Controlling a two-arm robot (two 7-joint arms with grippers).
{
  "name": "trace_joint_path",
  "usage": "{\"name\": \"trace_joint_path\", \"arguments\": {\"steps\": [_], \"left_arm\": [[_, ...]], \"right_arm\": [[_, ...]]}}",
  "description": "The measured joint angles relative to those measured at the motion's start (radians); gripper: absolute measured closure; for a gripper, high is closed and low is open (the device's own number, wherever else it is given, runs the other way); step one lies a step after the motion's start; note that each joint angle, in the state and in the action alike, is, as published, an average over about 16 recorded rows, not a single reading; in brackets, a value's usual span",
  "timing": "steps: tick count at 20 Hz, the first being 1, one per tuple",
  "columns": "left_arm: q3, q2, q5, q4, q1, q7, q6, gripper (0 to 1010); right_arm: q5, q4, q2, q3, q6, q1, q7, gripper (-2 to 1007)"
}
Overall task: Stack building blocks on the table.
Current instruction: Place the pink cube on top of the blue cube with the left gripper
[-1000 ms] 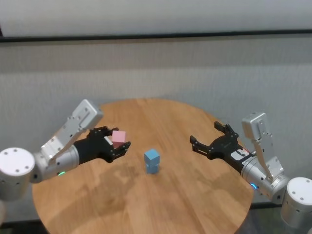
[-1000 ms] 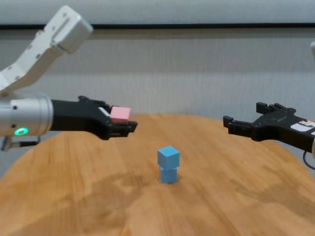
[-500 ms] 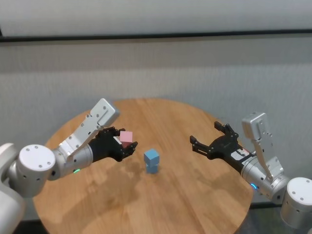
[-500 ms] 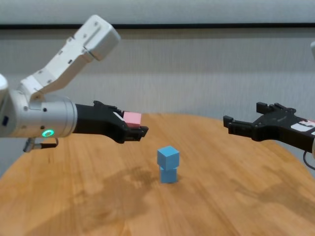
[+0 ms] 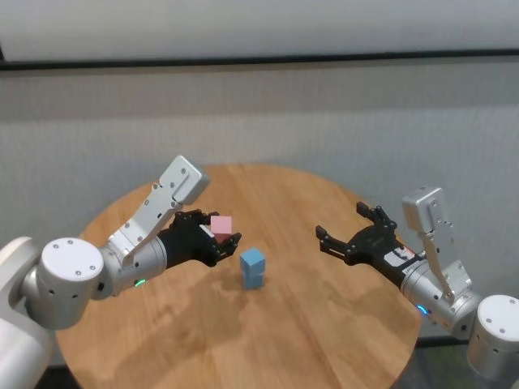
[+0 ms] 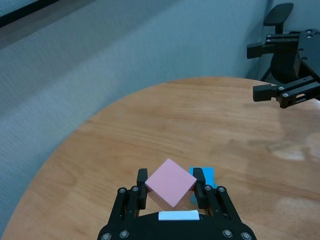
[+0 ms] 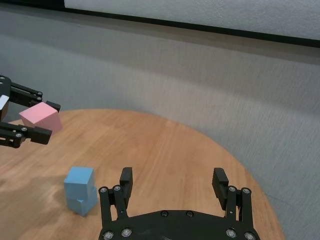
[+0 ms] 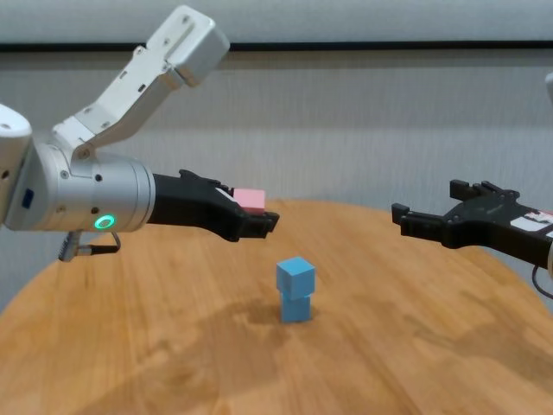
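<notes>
Two light blue blocks [image 5: 253, 268] stand stacked one on the other near the middle of the round wooden table [image 5: 308, 324]; the stack also shows in the chest view [image 8: 295, 290] and the right wrist view [image 7: 80, 190]. My left gripper [image 5: 220, 233] is shut on the pink block [image 5: 220, 225], held in the air just left of and above the stack. The pink block also shows in the left wrist view [image 6: 170, 182] and the chest view [image 8: 250, 200]. My right gripper [image 5: 345, 230] is open and empty, hovering right of the stack.
A grey wall [image 5: 324, 121] stands behind the table. A dark office chair [image 6: 278, 15] shows beyond the table's far edge in the left wrist view.
My left gripper has carried the pink block to the right, closer to the blue stack. The right arm has not moved.
</notes>
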Motion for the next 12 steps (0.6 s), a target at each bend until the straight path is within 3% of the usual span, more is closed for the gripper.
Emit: {"name": "trace_joint_path", "arguments": {"steps": [6, 12], "left_arm": [[-0.006, -0.013, -0.027, -0.011, 0.007, -0.014, 0.027, 442], [-0.002, -0.029, -0.054, 0.009, 0.0, -0.028, 0.035, 442]], "right_arm": [[0.0, 0.0, 0.0, 0.0, 0.0, 0.0, 0.0, 1], [0.0, 0.0, 0.0, 0.0, 0.0, 0.0, 0.0, 1]]}}
